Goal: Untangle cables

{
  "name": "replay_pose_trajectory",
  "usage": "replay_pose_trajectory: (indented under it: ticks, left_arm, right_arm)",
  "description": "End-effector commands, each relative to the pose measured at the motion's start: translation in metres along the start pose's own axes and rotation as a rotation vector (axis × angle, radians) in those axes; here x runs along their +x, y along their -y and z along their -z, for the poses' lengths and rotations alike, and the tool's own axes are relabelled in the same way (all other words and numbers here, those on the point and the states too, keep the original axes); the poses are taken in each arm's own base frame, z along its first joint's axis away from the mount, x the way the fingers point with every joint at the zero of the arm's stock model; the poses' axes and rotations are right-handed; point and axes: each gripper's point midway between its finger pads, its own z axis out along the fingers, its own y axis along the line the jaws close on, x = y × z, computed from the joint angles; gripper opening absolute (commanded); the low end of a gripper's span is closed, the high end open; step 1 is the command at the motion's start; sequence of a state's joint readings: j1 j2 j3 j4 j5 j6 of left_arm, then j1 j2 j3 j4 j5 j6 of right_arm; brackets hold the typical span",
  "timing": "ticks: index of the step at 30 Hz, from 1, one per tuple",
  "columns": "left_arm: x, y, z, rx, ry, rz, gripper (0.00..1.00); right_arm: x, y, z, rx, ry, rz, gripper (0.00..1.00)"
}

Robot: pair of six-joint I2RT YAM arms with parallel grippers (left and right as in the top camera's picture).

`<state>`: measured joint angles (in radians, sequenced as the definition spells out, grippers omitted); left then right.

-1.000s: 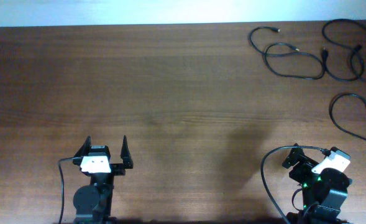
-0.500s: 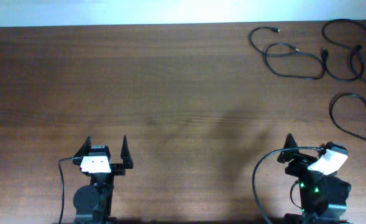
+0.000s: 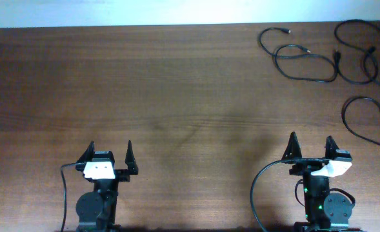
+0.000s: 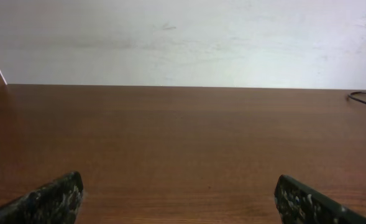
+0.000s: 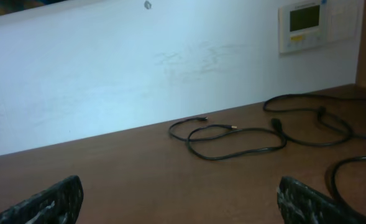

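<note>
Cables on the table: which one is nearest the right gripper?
The lone curved cable at the right edge, nearer than the two looped cables farther back.

We see three thin black cables, all slack and flat in the far-right corner of the table (image 3: 177, 96). Cable A (image 3: 309, 80) lies in loose overlapping loops with its plug ends free. Cable B (image 3: 356, 82) loops just right of A, meeting it at one spot. Cable C (image 3: 346, 113) arcs alone, nearer us, apart from both.
</note>
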<state>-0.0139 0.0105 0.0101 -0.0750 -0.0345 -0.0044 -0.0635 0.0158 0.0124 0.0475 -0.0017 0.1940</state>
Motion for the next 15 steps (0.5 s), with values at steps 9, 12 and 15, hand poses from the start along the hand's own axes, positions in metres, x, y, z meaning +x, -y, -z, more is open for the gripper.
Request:
replay_pose_trajectory:
  ticks: [9, 12, 15]
  left_arm:
    - [0.001, -0.001, 0.000, -0.009, -0.002, -0.009, 0.99]
    - [0.001, -0.001, 0.000, -0.009, -0.002, -0.009, 0.99]
    - [0.001, -0.001, 0.000, -0.009, -0.002, -0.009, 0.99]
  right_arm:
    - [0.032, 0.002, 0.002, -0.008, -0.123, 0.194, 0.99]
    - [0.032, 0.003, 0.002, -0.010, -0.123, 0.249, 0.99]
    - [0.032, 0.003, 0.002, -0.010, -0.123, 0.249, 0.99]
